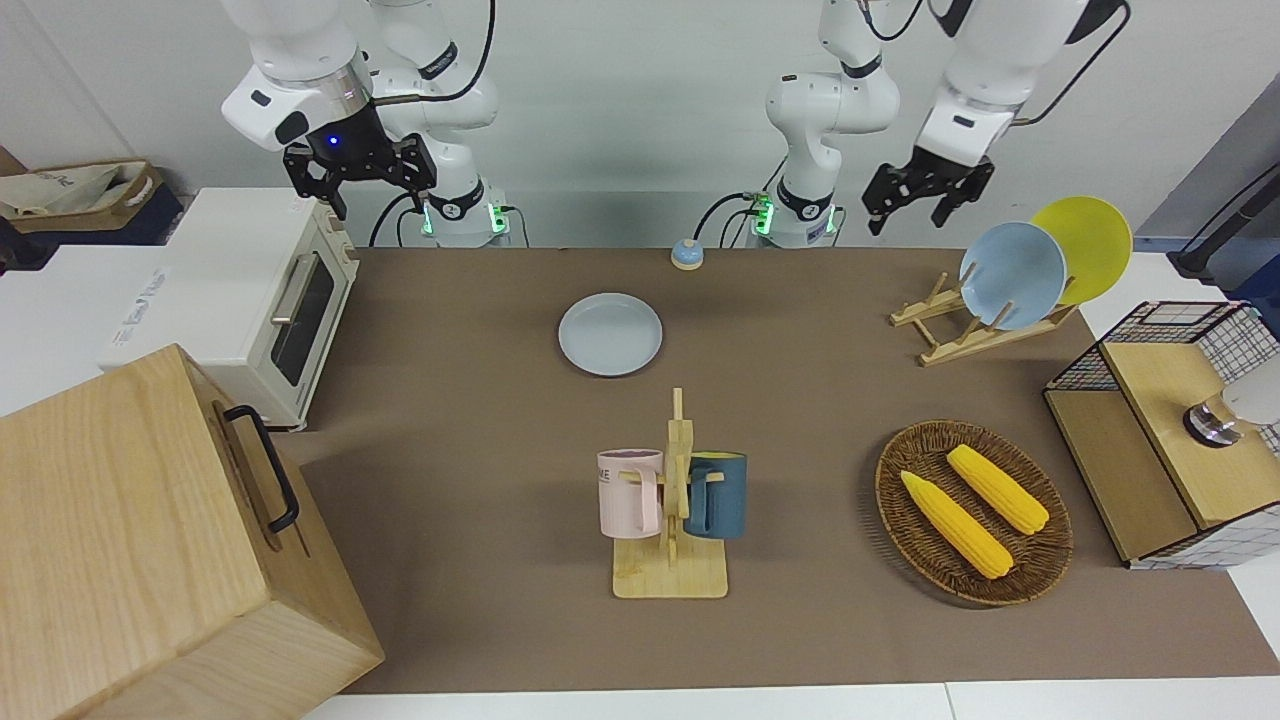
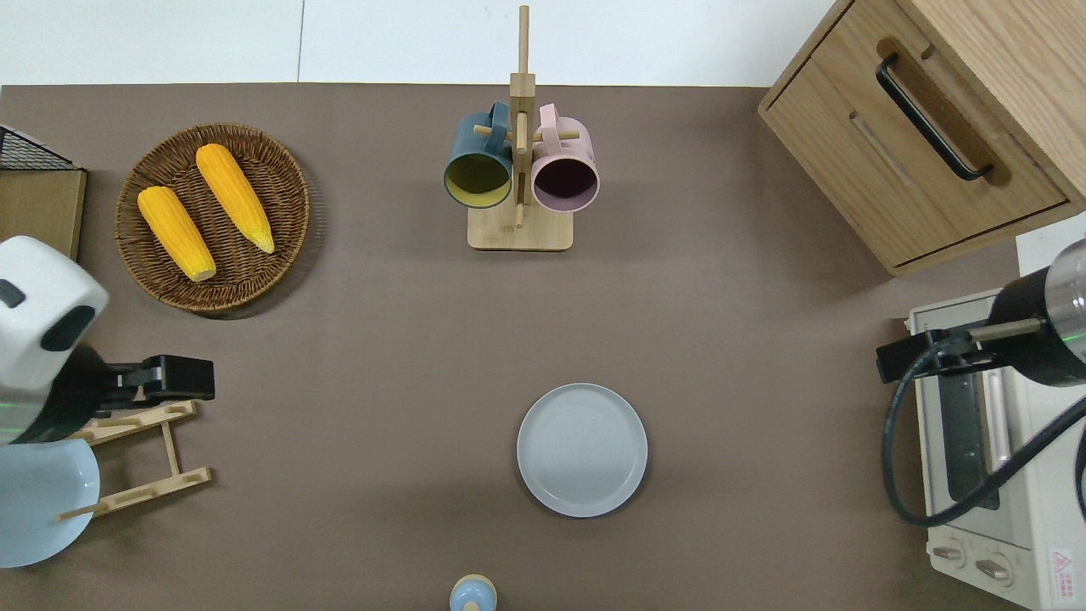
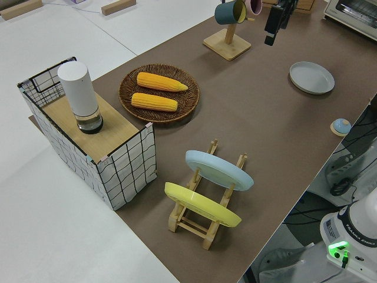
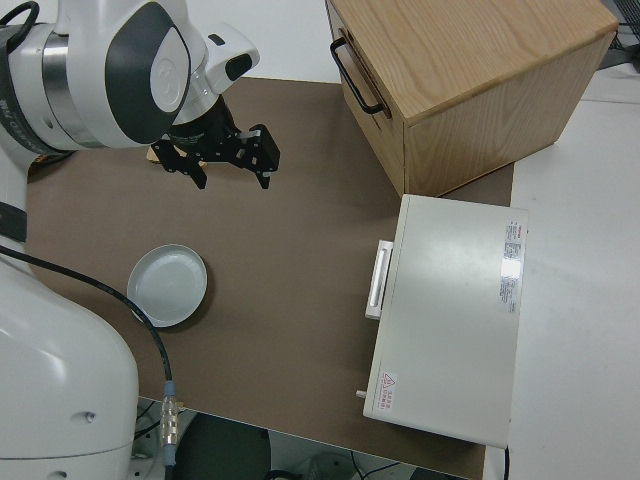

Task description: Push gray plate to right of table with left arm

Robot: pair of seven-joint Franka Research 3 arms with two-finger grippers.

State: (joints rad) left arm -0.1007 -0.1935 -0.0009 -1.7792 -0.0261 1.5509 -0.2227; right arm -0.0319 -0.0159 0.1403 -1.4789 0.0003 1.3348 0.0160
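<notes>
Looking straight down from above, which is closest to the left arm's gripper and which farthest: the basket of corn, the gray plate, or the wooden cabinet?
From the left gripper, in the overhead view:
1. Wicker basket of corn, toward the left arm's end, farther from the robots.
2. Gray plate, mid-table.
3. Wooden cabinet, at the right arm's end, farthest.

2 white arms, left arm (image 1: 985,70) and right arm (image 1: 300,60), rounded glossy shells, black joint bands. Black 2-finger grippers. Blue light on the right wrist. Black cables looped alongside. Green lights at both bases.
</notes>
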